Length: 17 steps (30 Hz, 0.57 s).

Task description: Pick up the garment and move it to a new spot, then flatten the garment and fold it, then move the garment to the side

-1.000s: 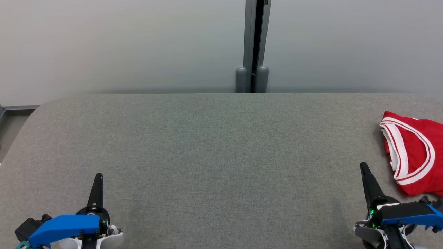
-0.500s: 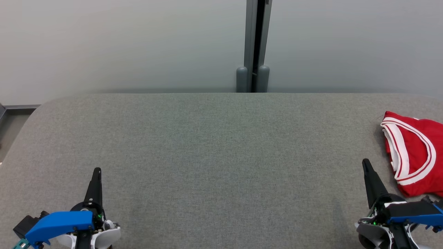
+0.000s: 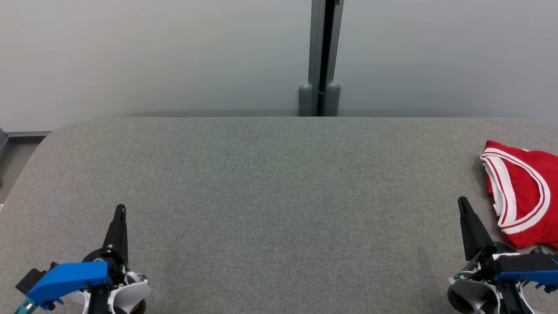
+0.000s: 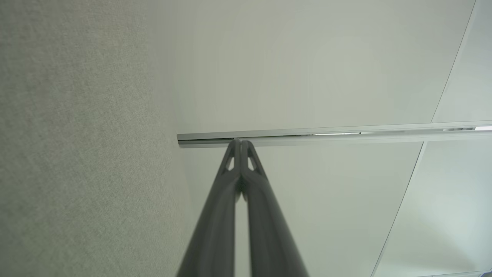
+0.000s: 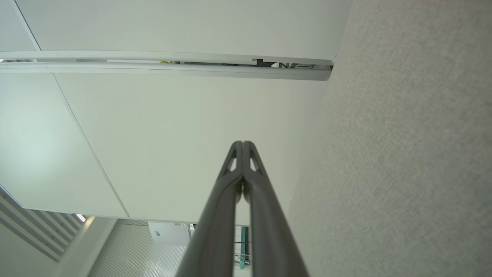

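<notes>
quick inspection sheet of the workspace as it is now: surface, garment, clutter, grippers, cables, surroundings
surface: grey fabric-covered table, smooth, with rounded far corners
job's things: red garment with white trim lies folded near the table's right side, partly cut off by the edge of the head view, and is not held
clutter: nothing seen
grippers: left gripper is shut and holds nothing, low at the left; right gripper is shut and holds nothing, just left of the garment
cables: nothing seen
surroundings: pale wall panels stand behind the table, split by a grey upright post
</notes>
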Motion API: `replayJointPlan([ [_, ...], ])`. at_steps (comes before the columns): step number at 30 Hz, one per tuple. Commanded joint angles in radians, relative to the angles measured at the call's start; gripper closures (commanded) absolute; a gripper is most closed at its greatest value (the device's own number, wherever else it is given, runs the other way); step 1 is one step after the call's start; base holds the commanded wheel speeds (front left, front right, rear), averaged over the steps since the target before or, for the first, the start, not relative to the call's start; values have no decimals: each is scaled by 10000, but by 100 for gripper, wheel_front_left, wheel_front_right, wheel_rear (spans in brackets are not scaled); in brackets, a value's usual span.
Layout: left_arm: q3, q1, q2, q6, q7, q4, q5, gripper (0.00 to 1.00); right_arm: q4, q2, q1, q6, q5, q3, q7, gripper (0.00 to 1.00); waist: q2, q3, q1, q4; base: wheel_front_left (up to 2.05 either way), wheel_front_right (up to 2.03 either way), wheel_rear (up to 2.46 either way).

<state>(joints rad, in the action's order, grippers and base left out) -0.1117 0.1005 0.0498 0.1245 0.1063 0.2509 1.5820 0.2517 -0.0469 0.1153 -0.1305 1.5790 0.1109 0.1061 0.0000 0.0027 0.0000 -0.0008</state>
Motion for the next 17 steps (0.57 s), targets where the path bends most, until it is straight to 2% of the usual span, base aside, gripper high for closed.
replayJointPlan([
  [1, -24, 123, 9, 101, 62, -66, 149, 100, -70, -60, -120, -4, 175, 37, 59, 100, 0, 1, 0, 2, 0, 0, 0],
  [17, -41, 138, 9, 107, 115, -85, 317, 100, -107, -60, -129, -4, 352, 48, 122, 100, 0, 4, 0, 8, 0, 0, 0],
])
